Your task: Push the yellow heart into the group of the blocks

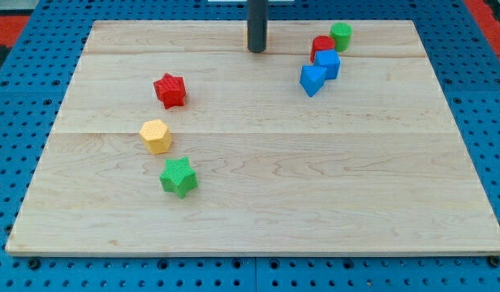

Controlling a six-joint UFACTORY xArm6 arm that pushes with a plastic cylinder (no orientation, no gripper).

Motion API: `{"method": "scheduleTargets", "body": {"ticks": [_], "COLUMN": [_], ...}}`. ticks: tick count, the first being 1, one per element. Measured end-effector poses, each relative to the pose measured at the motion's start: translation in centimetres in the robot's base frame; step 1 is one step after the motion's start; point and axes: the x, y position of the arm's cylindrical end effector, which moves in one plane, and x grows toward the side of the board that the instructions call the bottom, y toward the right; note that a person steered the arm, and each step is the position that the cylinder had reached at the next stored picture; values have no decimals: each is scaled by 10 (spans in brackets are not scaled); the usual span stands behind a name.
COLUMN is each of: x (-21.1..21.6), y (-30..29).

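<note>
The camera view shows a wooden worktop (258,178) with my tip (256,50) set near the view's top, right at the yellow heart, which it mostly hides. No fingers are fitted, so nothing can be said of them being apart or together. Only the edges of the yellow heart can be made out, on both sides of the tip; the other yellow block (156,135) looks hexagonal and lies at the view's left, between a red star (170,89) above it and a green star (178,177) below it. A cluster sits at the view's upper right: a green cylinder (341,36), a red cylinder (322,47) and two blue blocks (321,71), close together. The approach is judged already made; the tip is down at the yellow heart.
</note>
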Motion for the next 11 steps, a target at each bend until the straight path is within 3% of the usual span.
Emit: {"method": "scheduleTargets", "body": {"ticks": [1,2,3,5,6,7,8,10,11], "x": [-36,-49,-3,-41,-19,20,22,19,19], "y": [-68,-9,17,-50,44,66,48,-57,-57]}}
